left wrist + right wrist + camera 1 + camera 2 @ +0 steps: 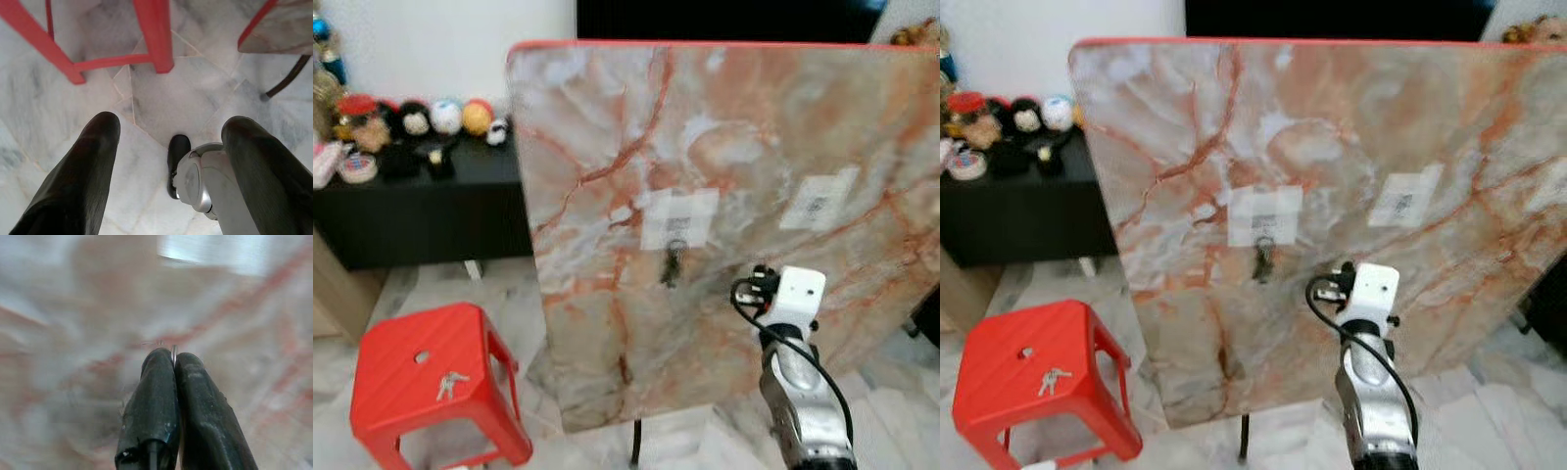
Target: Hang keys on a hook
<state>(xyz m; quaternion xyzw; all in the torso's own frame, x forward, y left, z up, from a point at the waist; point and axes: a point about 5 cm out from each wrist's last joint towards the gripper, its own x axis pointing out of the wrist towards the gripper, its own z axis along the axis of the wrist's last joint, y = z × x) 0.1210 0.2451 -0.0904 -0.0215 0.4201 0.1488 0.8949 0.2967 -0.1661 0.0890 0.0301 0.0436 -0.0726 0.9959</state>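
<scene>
Left eye view shows a large marble-patterned board (734,196) with a red edge, standing tilted on a thin dark leg, and taking up most of the scene. Two pale tape patches are stuck to its face: one near the middle (679,217) and one at about 3 o'clock from it (818,199). A dark bunch of keys (673,262) hangs just below the middle patch, against the board; the hook itself is too small to make out.

The right arm rises from 5 o'clock, its white wrist block (798,294) close before the board, below and to the right of the hanging keys. In the right wrist view the right claw (173,357) is clenched, its two black fingers (154,396) pressed together with a thin metal ring (173,352) pinched at the tips, the blurred marble face right behind.

At 8 o'clock a red plastic stool (426,377) stands on the marble floor (431,284), and a second small set of keys (450,385) lies on its seat, well apart from the board. At 10 o'clock a black low surface (421,211) against the white wall carries a row of small plush toys (445,117).

In the left wrist view the left claw (171,142) hangs released, fingers wide apart, over the floor tiles beside the stool's red legs (154,34), with the robot's own foot (195,176) below.
</scene>
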